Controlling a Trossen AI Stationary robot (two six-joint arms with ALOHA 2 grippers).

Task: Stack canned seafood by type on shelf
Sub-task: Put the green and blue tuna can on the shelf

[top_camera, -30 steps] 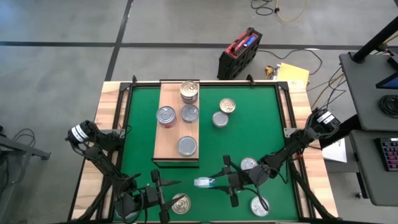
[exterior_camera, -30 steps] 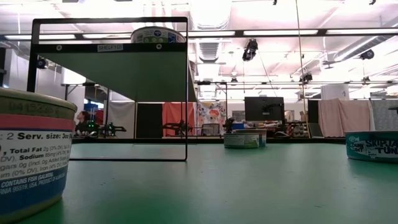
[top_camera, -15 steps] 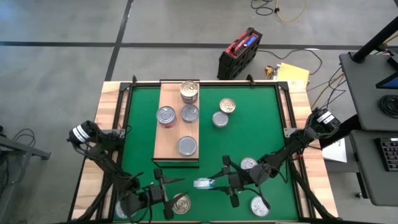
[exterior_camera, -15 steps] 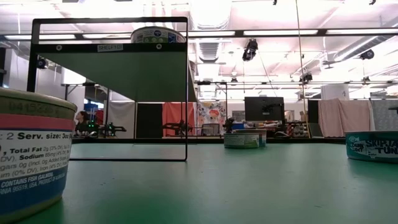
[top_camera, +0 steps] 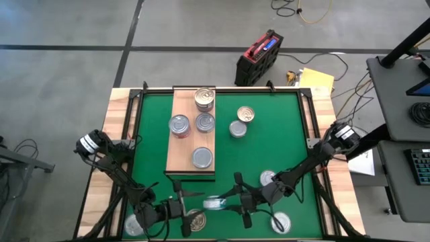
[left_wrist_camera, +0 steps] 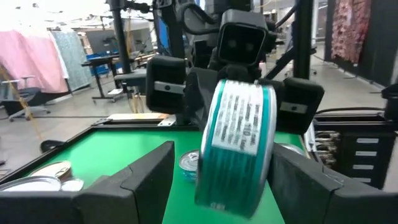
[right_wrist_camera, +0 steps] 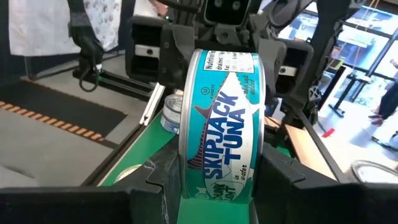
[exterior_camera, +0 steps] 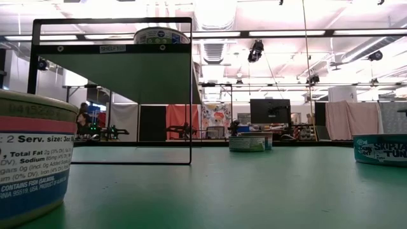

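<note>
You see the green table mat (top_camera: 269, 128) filling the framed tabletop, with the light rectangular wooden shelf board (top_camera: 183, 144) raised on a black frame above its left-centre part, running from the far edge toward the near side. Four round flat metal tins sit on the board: a gold-lidded one (top_camera: 205, 98) at the far end, two silver-lidded ones (top_camera: 179, 124) (top_camera: 205, 122) side by side mid-board, and one silver-lidded tin (top_camera: 202, 157) near the board's near end. Just right of the board's far half, two more tins (top_camera: 246, 115) (top_camera: 237, 128) stand on the mat touching each other. The right gripper (top_camera: 225, 202) is at the near edge, centre; its fingers pinch a teal-labelled skipjack tuna tin (right_wrist_camera: 222, 121) on edge, by its flat faces, above the mat. The left gripper (top_camera: 188, 204) faces it from the left, fingers spread on either side of the same tin, and you cannot tell whether they touch it. More tins lie on the mat near both grippers: one gold-lidded (top_camera: 195, 220) under the left gripper, two silver-lidded (top_camera: 268, 178) (top_camera: 280, 222) by the right arm.
</note>
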